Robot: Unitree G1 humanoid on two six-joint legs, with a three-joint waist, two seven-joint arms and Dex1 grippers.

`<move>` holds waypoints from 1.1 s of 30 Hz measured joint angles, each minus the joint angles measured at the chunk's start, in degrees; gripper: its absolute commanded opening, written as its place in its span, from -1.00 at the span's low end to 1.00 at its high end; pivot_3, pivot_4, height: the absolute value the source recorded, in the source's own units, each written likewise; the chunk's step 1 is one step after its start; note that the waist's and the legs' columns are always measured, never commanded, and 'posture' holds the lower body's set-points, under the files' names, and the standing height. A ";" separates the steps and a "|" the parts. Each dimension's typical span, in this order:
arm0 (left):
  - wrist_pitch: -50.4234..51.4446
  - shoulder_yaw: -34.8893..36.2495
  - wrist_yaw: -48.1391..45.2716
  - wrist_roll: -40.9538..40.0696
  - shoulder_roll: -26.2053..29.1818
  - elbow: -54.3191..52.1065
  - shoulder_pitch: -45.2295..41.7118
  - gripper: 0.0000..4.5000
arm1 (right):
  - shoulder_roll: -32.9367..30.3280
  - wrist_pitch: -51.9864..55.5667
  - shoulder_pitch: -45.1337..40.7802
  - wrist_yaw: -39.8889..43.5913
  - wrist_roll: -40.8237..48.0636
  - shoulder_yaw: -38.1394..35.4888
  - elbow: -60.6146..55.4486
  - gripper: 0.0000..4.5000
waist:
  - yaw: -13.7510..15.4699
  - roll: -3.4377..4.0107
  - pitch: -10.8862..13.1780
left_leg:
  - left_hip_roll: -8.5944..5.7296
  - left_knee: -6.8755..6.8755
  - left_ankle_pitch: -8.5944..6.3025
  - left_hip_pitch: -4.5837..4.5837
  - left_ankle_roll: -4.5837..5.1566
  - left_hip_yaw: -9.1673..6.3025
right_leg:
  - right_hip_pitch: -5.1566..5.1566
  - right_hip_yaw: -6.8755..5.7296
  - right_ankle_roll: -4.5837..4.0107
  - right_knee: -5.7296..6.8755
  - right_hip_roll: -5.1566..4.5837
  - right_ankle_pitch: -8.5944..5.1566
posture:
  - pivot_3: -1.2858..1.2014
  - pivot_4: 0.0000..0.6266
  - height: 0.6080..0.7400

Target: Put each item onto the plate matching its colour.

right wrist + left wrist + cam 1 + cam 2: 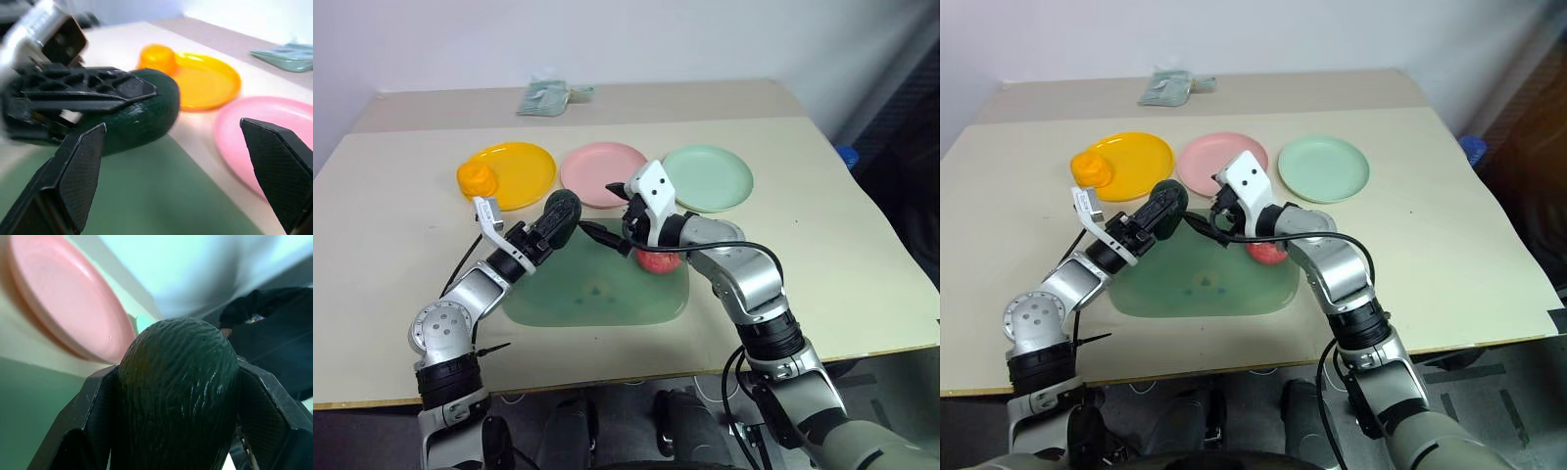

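The left gripper (pixel 566 209) is clamped on the avocado (pixel 561 211), one black finger along each flank, with the fruit's rounded end projecting past the fingertips; the hold appears secure and leaves that end free to be taken or set down. Directly facing it, close but not touching, the right gripper (pixel 183 161) stands with its jaws spread wide and nothing between them, the avocado still off to one side, by its left finger. In my judgement this is a handover in preparation: the mint plate (pixel 709 177) lies beyond the right gripper and on its side, away from the left arm. Beneath both grippers is the translucent green board (pixel 597 294); the apple (pixel 658 261) rests on it just under the right wrist, not yet on any plate. Beyond the grippers, the pink plate (pixel 603 172) sits empty, the middle one of the three. Further off on the left gripper's side is the yellow-orange plate (pixel 521 173), with the orange fruit (pixel 477 179) already on its outer edge. A pale green packet (pixel 546 96) lies far back, well clear of the work.
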 measured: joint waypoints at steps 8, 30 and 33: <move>-0.18 -5.41 -10.27 1.14 8.29 -0.66 1.77 0.27 | -9.56 -8.83 1.45 7.99 -2.65 2.73 -1.38 1.00 | 0.49 0.01 0.01 | 0.00 0.00 0.00 0.01 -0.01 0.06 | -0.01 -0.01 -0.03 -0.02 0.06 -0.02 | 0.03 -0.52 1.00; 6.71 -17.52 -35.93 1.79 25.00 1.01 -0.35 0.27 | -14.35 -32.39 -1.05 27.07 -5.37 7.72 3.54 1.00 | 0.64 0.02 0.04 | 0.04 0.01 0.00 0.01 -0.01 0.02 | 0.00 0.00 -0.16 -0.04 0.04 -0.10 | 0.03 -0.52 1.00; 6.67 -18.02 -36.73 2.48 25.09 0.77 -0.34 0.27 | -14.32 -32.15 -0.99 27.76 -5.26 8.04 2.71 1.00 | 0.65 0.02 0.04 | 0.04 0.01 0.00 0.01 -0.01 0.01 | 0.00 0.00 -0.17 -0.04 0.04 -0.10 | 0.03 -0.52 1.00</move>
